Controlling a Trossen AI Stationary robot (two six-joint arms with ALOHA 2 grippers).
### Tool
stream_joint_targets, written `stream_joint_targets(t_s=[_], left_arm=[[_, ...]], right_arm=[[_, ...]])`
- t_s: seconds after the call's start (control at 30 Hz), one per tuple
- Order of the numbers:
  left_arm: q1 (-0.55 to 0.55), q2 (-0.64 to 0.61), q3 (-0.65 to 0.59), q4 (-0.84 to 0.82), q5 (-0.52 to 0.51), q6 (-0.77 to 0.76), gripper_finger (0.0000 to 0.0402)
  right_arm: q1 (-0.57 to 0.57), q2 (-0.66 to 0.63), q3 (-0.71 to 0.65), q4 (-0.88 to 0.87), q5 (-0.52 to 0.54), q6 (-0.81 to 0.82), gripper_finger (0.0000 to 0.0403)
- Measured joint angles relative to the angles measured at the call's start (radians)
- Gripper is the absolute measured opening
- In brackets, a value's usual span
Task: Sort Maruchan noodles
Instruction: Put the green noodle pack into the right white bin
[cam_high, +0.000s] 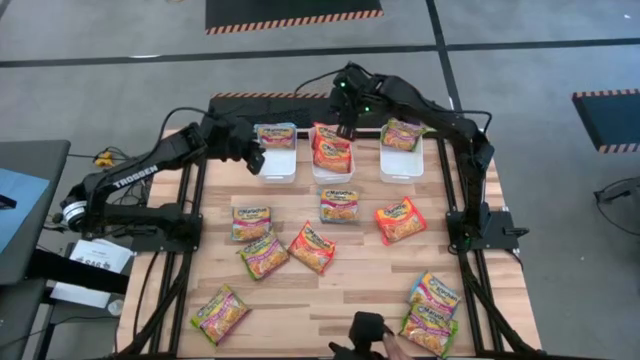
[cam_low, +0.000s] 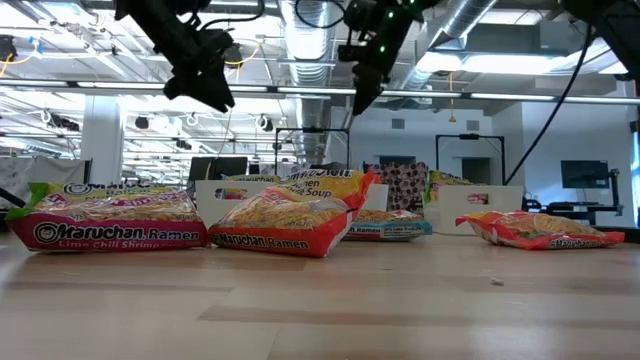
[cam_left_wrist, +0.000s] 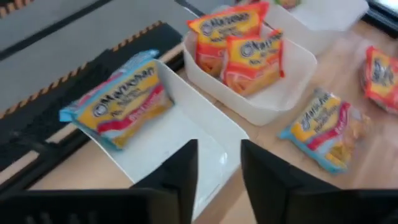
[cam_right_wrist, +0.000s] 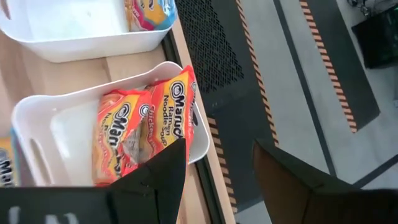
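1. The left tool (cam_high: 254, 157) hangs above the near left edge of the left white bin (cam_high: 277, 168), at the far side of the bench (cam_high: 330, 300). In the left wrist view its two dark fingers (cam_left_wrist: 180, 171) stand parted with a clear gap between them, and nothing sits in that gap.
2. The left tool touches no packet; below it lies the bare floor of the left bin, and a blue-accented Maruchan packet (cam_left_wrist: 121, 106) leans against that bin's far wall.
3. The right tool (cam_high: 347, 128) hangs over the far rim of the middle white bin (cam_high: 335, 170). Its fingers (cam_right_wrist: 155, 177) are spread wide and empty, clear of the packets beneath.
4. The middle bin holds two orange-red Maruchan packets (cam_right_wrist: 143, 134), propped against one another.
5. The right white bin (cam_high: 402, 160) holds a green-pink packet (cam_high: 402, 133).
6. The other noodle packets lie loose on the bench: a blue one (cam_high: 339, 205) just near of the middle bin, an orange-red one (cam_high: 400, 220) to its right, another blue one (cam_high: 251, 222) to the left, and a green-pink one (cam_high: 263, 254) beside an orange-red one (cam_high: 312, 247) nearer the middle.
7. A green-pink packet (cam_high: 221, 314) lies at the near left, and two more packets (cam_high: 431, 310) sit at the near right corner.
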Motion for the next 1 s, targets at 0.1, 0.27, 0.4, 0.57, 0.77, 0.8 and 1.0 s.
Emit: stream_joint_targets(t_s=[0.1, 0.27, 0.4, 0.57, 0.77, 0.8, 1.0], left_arm=[[0.015, 0.000, 0.000, -0.026, 0.058, -0.066, 0.0137], [0.018, -0.002, 0.000, -0.141, 0.290, -0.083, 0.0145], [-0.011, -0.002, 0.000, -0.233, 0.461, -0.079, 0.0146], [-0.074, -0.002, 0.000, -0.303, 0.537, -0.083, 0.0146], [-0.174, -0.002, 0.000, -0.319, 0.538, -0.195, 0.0146], [-0.190, -0.002, 0.000, -0.319, 0.533, -0.229, 0.0146], [-0.283, 0.021, -0.001, -0.332, 0.471, -0.329, 0.0146]], right_arm=[[0.008, 0.000, 0.073, -0.073, 0.000, 0.038, 0.0210], [0.028, 0.000, 0.189, -0.163, -0.001, 0.143, 0.0210], [0.049, 0.000, 0.258, -0.235, -0.001, 0.187, 0.0210], [0.091, -0.001, 0.311, -0.316, -0.002, 0.193, 0.0210], [0.147, -0.008, 0.309, -0.338, -0.003, 0.191, 0.0210], [0.156, -0.009, 0.309, -0.343, -0.003, 0.191, 0.0210], [0.208, -0.009, 0.310, -0.405, -0.003, 0.191, 0.0210]])
